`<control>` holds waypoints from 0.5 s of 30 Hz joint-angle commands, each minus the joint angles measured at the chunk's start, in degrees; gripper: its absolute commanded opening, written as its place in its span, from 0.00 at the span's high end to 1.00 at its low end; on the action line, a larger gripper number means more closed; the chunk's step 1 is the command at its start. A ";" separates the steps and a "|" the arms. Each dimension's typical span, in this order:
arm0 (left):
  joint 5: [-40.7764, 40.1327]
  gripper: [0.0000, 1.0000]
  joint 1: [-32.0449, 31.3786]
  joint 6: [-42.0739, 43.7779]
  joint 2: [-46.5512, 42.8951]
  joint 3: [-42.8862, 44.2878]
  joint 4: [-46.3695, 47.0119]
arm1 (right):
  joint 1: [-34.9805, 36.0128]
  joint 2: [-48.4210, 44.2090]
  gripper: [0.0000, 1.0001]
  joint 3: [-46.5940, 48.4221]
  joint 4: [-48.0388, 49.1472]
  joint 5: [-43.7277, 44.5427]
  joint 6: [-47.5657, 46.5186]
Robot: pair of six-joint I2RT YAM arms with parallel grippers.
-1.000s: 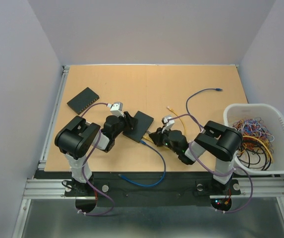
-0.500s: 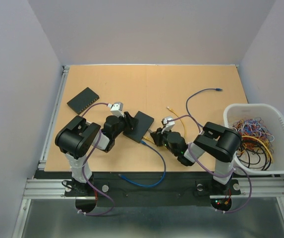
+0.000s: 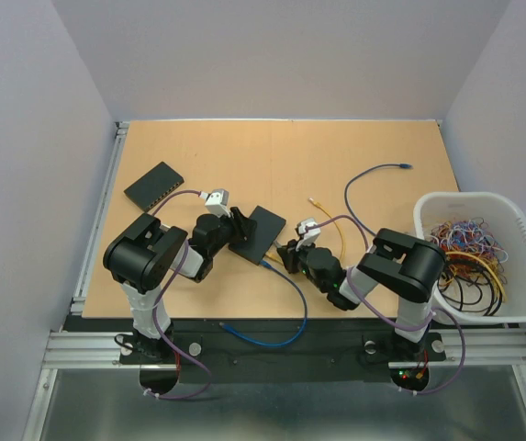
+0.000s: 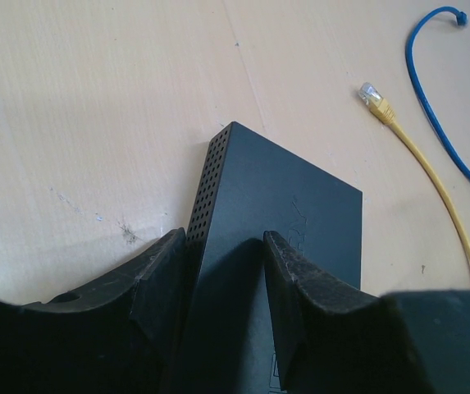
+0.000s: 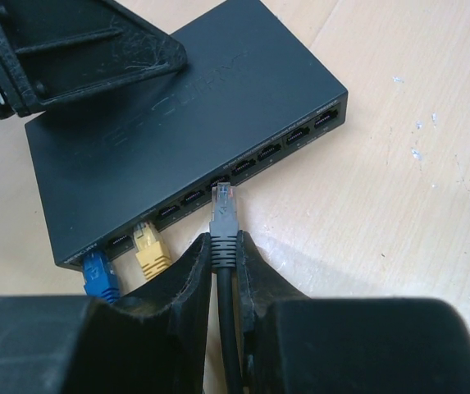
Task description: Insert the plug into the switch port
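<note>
The wooden table [image 3: 281, 165] bears a switch [image 3: 267, 228], a second switch [image 3: 154, 185], a blue cable [image 3: 379, 169] and, seemingly, a basket [image 3: 464, 197].

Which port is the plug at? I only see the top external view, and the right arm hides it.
Observer: In the right wrist view, the gray plug, pinched in the right gripper, has its tip at an open port mid-row on the switch, not yet seated.
Operator: Are other ports taken?
Observer: Two, a blue plug and a yellow plug, with an empty port between them, near the row's left end in that view.
Operator: Is the switch steadied?
Observer: Yes, the left wrist view shows the left gripper resting against it.
</note>
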 commanded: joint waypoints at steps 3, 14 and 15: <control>1.96 0.48 -0.91 1.88 1.06 1.28 -1.42 | 2.51 0.09 1.00 2.38 4.77 4.17 -2.35; 2.31 0.48 -1.26 2.14 1.59 1.98 -2.03 | 3.83 0.44 1.00 2.38 7.41 11.30 -4.81; 2.39 0.48 -1.26 2.23 1.68 1.98 -2.03 | 3.74 0.79 1.00 2.64 7.41 11.30 -4.99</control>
